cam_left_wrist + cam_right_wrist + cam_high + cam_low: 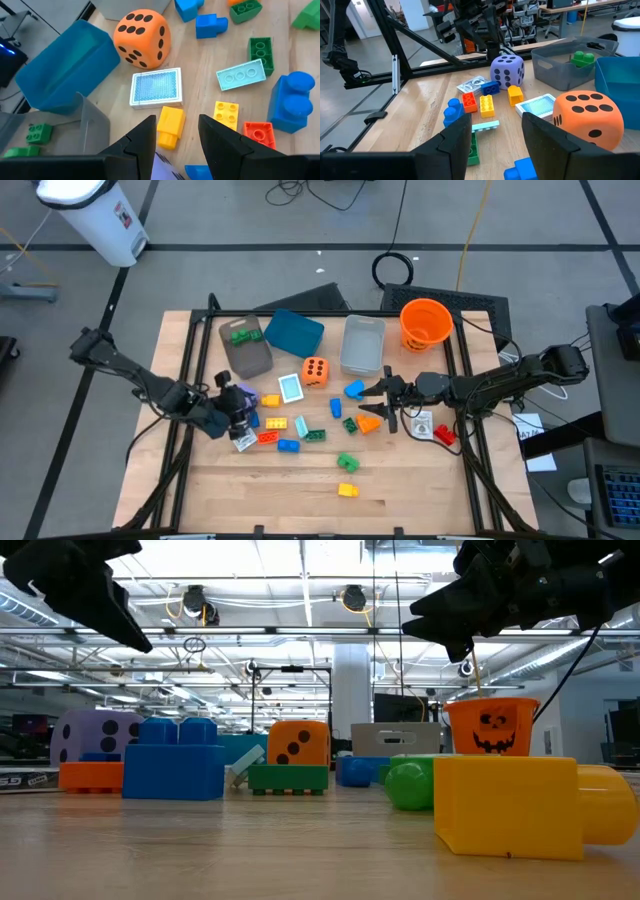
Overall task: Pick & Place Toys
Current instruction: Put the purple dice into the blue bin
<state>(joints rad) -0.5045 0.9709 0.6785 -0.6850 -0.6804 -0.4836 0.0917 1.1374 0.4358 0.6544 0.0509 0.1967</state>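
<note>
Low view: purple die (97, 736) half hidden behind blue brick (173, 757) and orange brick (90, 776); both arms cut off by top edge, fingertips seen.

Left wrist view: purple die only a sliver at bottom edge, between the fingers (145, 142); green bricks (37, 134) partly masked by grey bin wall (95, 125); teal box (62, 70) inside the frame at left.

High view: card (421, 425) by right gripper (384, 402) too small to read; left gripper (232, 408) merges with purple die, grip unclear.

Right wrist view: orange die (587, 120) wholly inside the frame at right.
</note>
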